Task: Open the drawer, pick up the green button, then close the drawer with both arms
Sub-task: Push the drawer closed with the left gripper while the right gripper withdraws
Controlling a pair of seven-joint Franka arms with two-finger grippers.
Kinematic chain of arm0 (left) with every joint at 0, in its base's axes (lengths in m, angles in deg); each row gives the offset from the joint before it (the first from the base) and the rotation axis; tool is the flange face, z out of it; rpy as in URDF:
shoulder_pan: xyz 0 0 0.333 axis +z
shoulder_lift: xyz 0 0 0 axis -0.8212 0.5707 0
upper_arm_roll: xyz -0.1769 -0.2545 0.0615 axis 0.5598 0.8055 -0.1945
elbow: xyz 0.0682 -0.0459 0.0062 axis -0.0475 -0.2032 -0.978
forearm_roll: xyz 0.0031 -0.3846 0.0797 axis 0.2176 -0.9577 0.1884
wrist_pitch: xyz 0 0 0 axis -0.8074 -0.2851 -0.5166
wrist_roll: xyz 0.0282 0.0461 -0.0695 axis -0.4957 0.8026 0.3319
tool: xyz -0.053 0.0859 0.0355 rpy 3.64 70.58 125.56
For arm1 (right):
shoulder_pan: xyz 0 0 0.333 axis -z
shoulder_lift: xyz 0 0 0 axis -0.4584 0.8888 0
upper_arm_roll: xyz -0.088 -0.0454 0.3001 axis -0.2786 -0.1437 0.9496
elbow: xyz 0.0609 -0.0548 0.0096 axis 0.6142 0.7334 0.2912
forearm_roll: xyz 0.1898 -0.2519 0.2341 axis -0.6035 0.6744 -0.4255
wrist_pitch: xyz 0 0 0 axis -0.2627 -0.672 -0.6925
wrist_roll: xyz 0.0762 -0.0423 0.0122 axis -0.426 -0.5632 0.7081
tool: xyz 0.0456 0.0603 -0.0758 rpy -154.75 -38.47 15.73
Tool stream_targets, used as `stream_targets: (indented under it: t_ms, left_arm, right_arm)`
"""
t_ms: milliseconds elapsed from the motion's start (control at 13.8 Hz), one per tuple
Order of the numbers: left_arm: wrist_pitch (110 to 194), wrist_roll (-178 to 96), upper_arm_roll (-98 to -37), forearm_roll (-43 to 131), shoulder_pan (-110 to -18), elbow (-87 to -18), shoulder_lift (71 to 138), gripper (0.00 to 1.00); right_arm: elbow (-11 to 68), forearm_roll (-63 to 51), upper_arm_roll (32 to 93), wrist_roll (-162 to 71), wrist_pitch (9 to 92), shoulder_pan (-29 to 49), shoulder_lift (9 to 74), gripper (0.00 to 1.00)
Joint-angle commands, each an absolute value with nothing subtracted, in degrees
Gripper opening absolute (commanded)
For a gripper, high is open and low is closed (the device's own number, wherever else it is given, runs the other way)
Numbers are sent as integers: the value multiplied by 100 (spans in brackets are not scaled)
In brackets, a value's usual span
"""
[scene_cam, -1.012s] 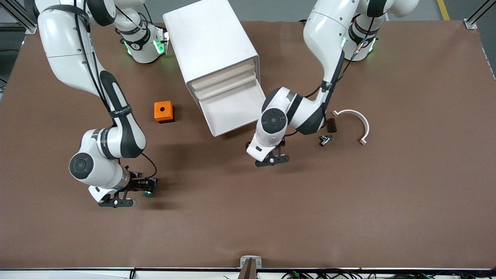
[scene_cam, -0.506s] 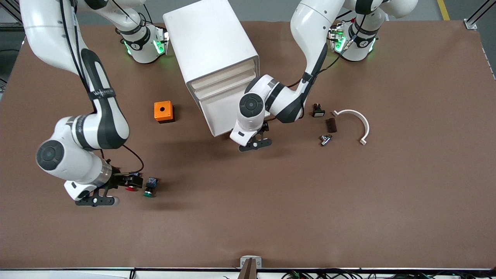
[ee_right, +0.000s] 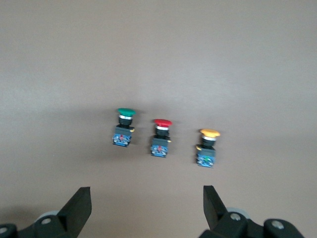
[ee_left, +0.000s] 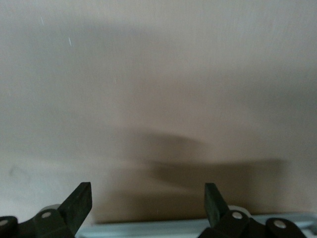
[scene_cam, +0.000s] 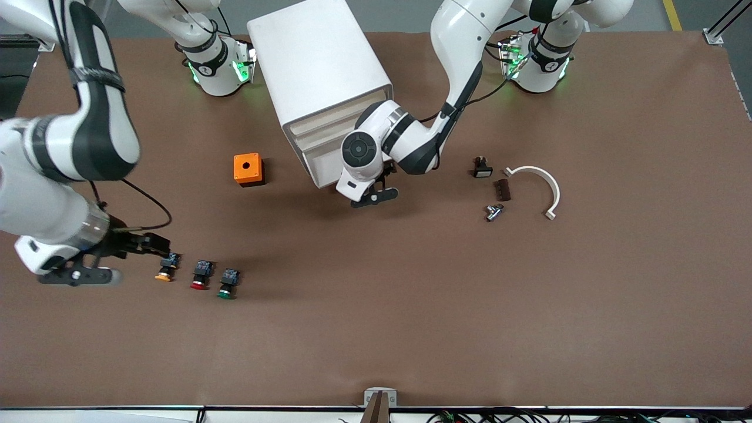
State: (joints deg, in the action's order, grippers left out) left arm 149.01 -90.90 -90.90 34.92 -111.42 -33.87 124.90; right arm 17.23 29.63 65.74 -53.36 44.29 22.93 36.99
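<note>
The green-capped button (scene_cam: 226, 284) lies on the brown table beside a red one (scene_cam: 200, 278) and a yellow-orange one (scene_cam: 164, 271). My right gripper (scene_cam: 79, 275) is open and empty, up over the table at the right arm's end, clear of the row. Its wrist view shows the green button (ee_right: 125, 126), untouched, ahead of the right gripper (ee_right: 147, 191). The lowest drawer (scene_cam: 323, 167) sticks out a little from the white cabinet (scene_cam: 314, 64). My left gripper (scene_cam: 370, 198) is open right at the drawer's flat front (ee_left: 158, 89), which shows only as a pale strip at the bottom edge of its wrist view.
An orange box (scene_cam: 247, 169) stands near the cabinet toward the right arm's end. Toward the left arm's end lie a white curved piece (scene_cam: 553, 183), a small black part (scene_cam: 482, 168), a dark brown block (scene_cam: 501, 189) and a metal fitting (scene_cam: 492, 211).
My right gripper has drawn back from the green button toward its end of the table; the button stays on the table. My left gripper has moved to the drawer's front and the drawer has slid inward.
</note>
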Motion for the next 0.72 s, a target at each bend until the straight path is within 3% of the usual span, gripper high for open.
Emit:
stream_targets:
  t_ms: [0, 651]
  left_arm:
    - [14749, -9398, -8841, 3553, -11154, -3410, 12440, 100]
    - [14678, -9707, -8532, 3588, -10979, -3384, 12370, 100]
  right_arm:
    - [2005, 3019, 6677, -5320, 4172, 2596, 3024, 100]
    - [1979, 2975, 6695, -5443, 2800, 2684, 1897, 100]
